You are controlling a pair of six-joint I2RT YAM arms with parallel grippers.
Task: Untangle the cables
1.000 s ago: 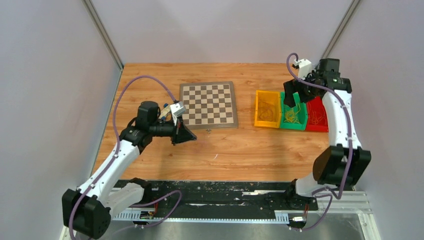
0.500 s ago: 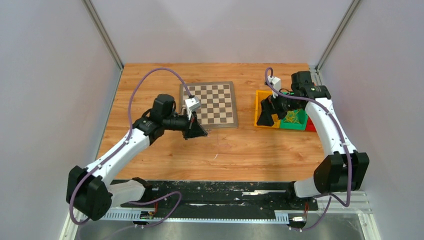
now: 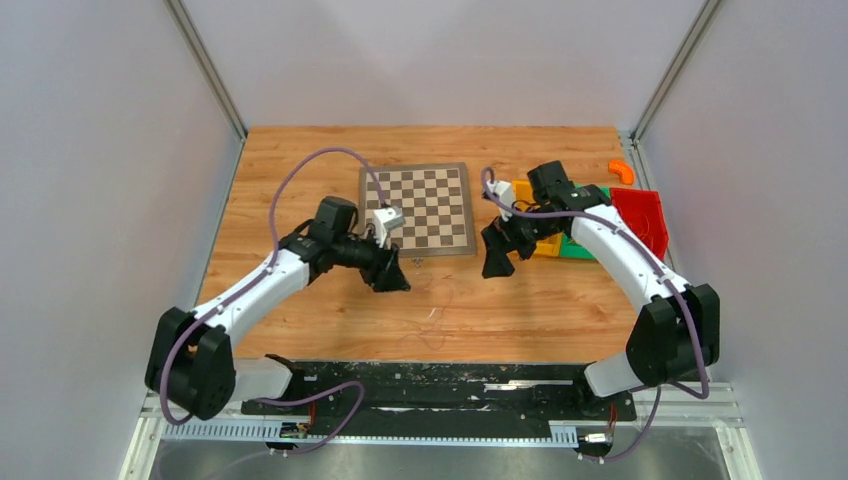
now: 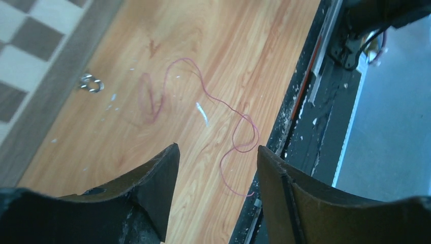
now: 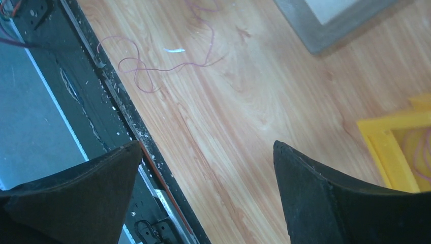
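Observation:
A single thin red cable [image 4: 223,104] lies loose in curls on the wood near the table's front edge; it is faint in the top view [image 3: 440,312] and clear in the right wrist view [image 5: 147,66]. My left gripper [image 3: 388,272] hovers just left of it, open, with nothing between its fingers [image 4: 217,150]. My right gripper [image 3: 497,258] hangs to the right of the cable, wide open and empty [image 5: 207,145]. More thin strands [image 5: 421,152] lie inside the yellow bin [image 5: 378,133].
The chessboard [image 3: 416,208] lies behind both grippers, with a small metal clasp [image 4: 90,84] at its front edge. Yellow [image 3: 523,192], green [image 3: 578,248] and red [image 3: 640,215] bins sit at the right, partly under my right arm. An orange piece [image 3: 622,170] lies at the back right.
Left jaws went from shut to open. The right arm swung toward the table's middle, leaving the bins. The red cable now lies on the wood between the arms.

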